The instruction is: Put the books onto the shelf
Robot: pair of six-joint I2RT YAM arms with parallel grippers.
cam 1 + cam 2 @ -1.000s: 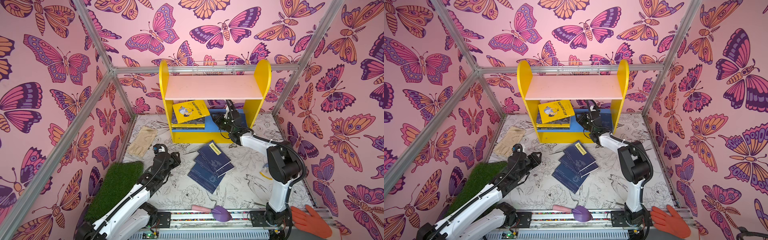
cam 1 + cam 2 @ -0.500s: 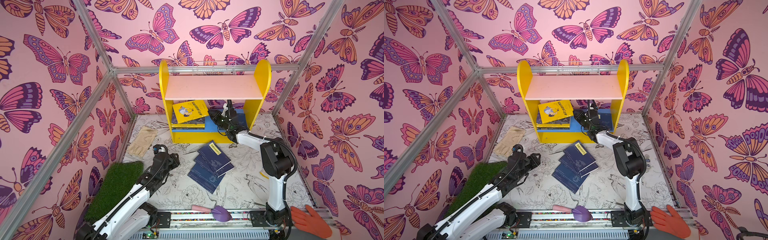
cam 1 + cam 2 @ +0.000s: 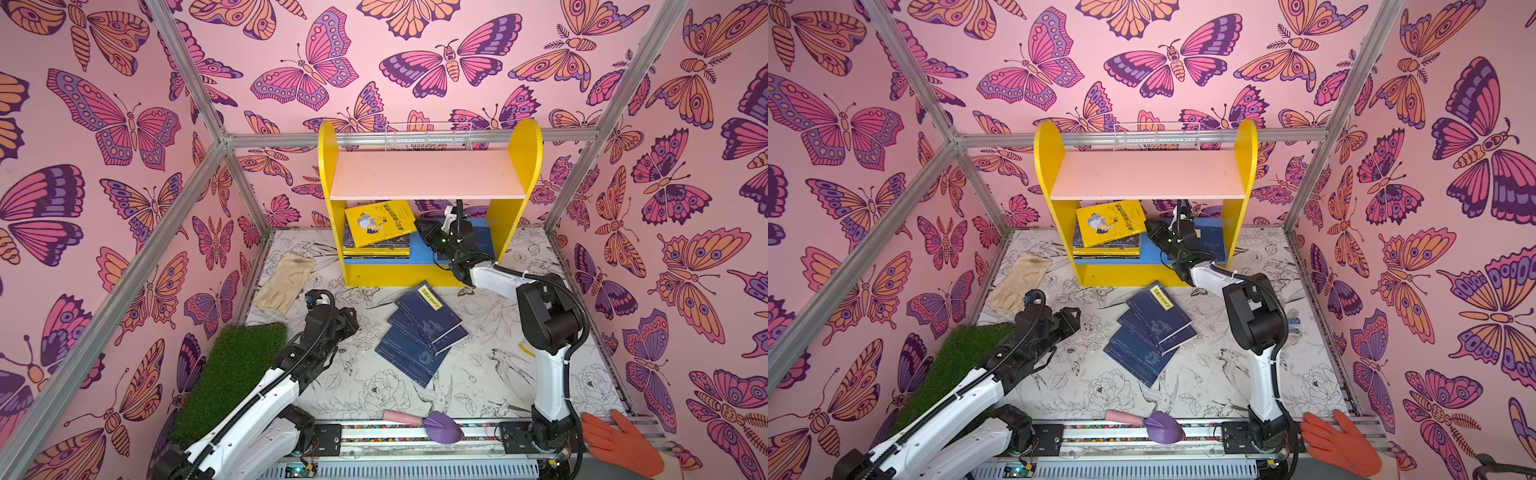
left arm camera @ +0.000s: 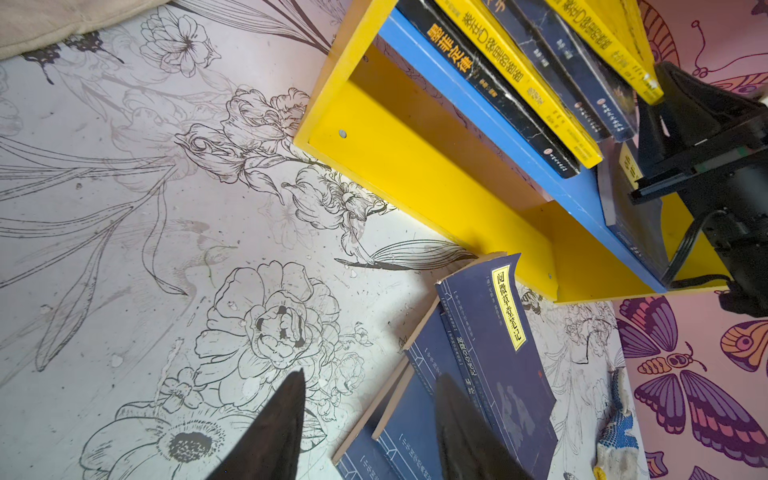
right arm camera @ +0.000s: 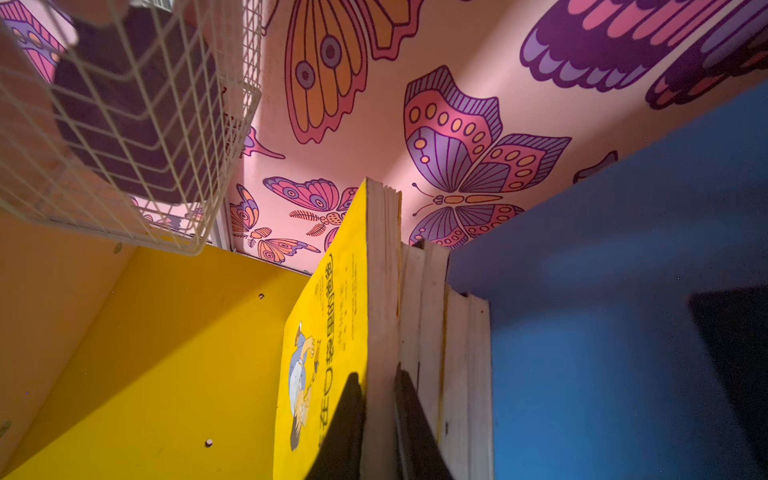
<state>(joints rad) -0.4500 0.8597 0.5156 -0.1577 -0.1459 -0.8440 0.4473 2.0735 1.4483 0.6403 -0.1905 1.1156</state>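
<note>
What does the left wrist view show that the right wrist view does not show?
Only the left wrist view shows the navy books lying on the floral mat, the spines of the shelved books, and the open left end effector. Only the right wrist view shows the white wire basket, the page edges of the shelved books, and the right end effector closed on the top yellow book. Both show that yellow book and the yellow shelf with its blue lower board.
</note>
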